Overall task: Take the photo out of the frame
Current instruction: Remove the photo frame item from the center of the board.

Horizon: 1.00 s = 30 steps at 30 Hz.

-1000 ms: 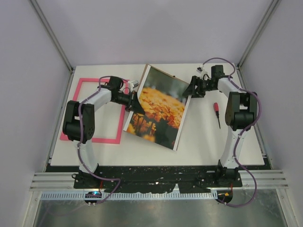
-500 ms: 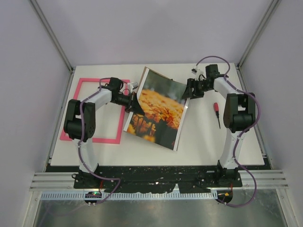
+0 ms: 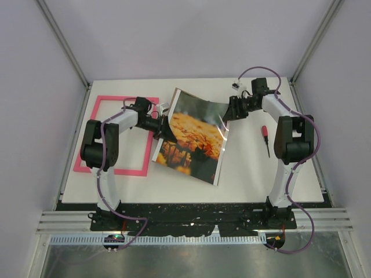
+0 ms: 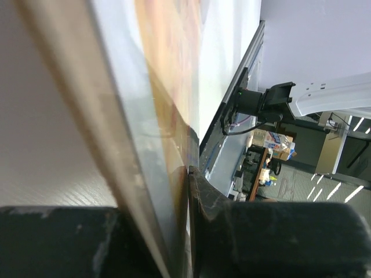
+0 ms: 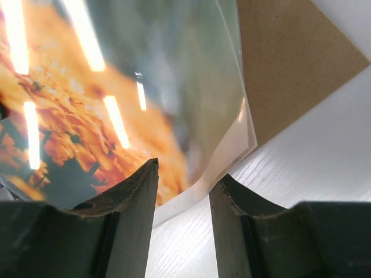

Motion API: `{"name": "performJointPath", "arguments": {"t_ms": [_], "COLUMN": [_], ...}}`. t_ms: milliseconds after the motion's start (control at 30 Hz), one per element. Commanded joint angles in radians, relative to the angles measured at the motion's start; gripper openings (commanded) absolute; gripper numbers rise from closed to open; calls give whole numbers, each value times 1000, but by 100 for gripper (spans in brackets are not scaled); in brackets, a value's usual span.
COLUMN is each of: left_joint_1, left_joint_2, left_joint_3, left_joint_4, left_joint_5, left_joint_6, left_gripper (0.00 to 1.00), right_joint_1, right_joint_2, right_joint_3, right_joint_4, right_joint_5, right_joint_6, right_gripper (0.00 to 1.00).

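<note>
Glare streaks on photo (image 5: 87, 116) (foreground blurred)

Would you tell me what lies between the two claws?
The photo lies there, reaching from the left claw to the right claw; the top view shows it.

One photo (image 3: 194, 136), one pink frame (image 3: 130, 172), one brown backing board (image 5: 290, 63), one screwdriver (image 3: 265, 136) (red handle).
</note>
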Motion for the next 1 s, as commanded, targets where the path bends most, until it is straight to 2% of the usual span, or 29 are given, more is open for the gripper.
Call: {"name": "performJointPath", "arguments": {"t_ms": [0, 167, 300, 367, 500, 767, 967], "left_joint_1": [-7, -7, -7, -8, -5, -5, -7], "left_joint_2": [18, 24, 29, 32, 35, 30, 29], "left_joint_3": [15, 15, 15, 15, 15, 15, 15], "left_joint_4": [58, 58, 58, 61, 61, 61, 61], "left_joint_5": [30, 33, 39, 41, 44, 49, 53], "left_joint_6": [22, 19, 17, 16, 14, 10, 8], "left_gripper": [19, 22, 22, 23, 23, 32, 34], "right_joint_1": [-5, -51, -108, -117, -123, -139, -151], "right_joint_2": [33, 65, 100, 111, 113, 125, 125], "right_joint_3": [40, 53, 79, 80, 79, 82, 74], "right_joint_4": [-60, -86, -121, -135, -137, -124, -106], "right_joint_5": [-207, -262, -323, -339, -324, -294, -264], "right_joint_6": [-10, -10, -9, -9, -9, 34, 65], "right_gripper": [44, 42, 31, 30, 30, 27, 27]}}
